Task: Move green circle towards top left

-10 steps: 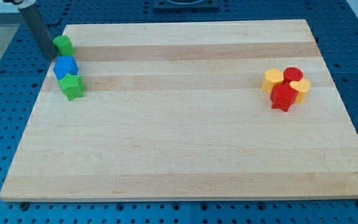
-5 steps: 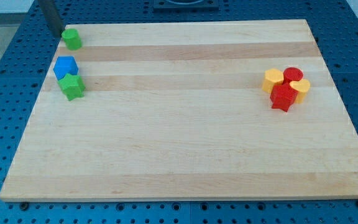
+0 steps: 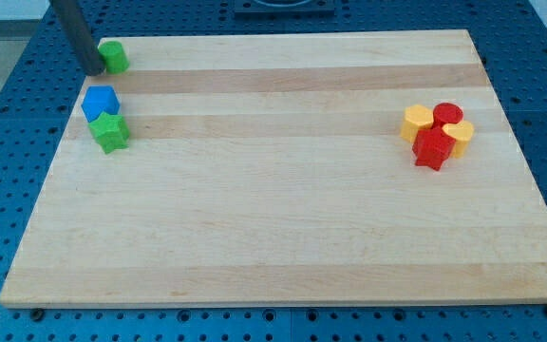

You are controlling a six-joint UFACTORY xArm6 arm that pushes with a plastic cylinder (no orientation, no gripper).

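Note:
The green circle point(image 3: 114, 56) sits close to the wooden board's top left corner. My tip point(image 3: 94, 70) is just to its left and a little below, at the board's left edge, touching or nearly touching the circle. The dark rod rises from there to the view's top left. A blue block point(image 3: 101, 102) and a green star point(image 3: 110, 132) lie in a column below the circle, apart from it.
A cluster at the view's right holds a yellow hexagon point(image 3: 417, 122), a red circle point(image 3: 447, 114), a yellow heart point(image 3: 461, 133) and a red star point(image 3: 432, 148). The board point(image 3: 283, 209) rests on a blue perforated table.
The green circle has slid up and slightly right, away from the blue block, into the top left corner. My tip went up past the board's edge and has come back down beside the circle.

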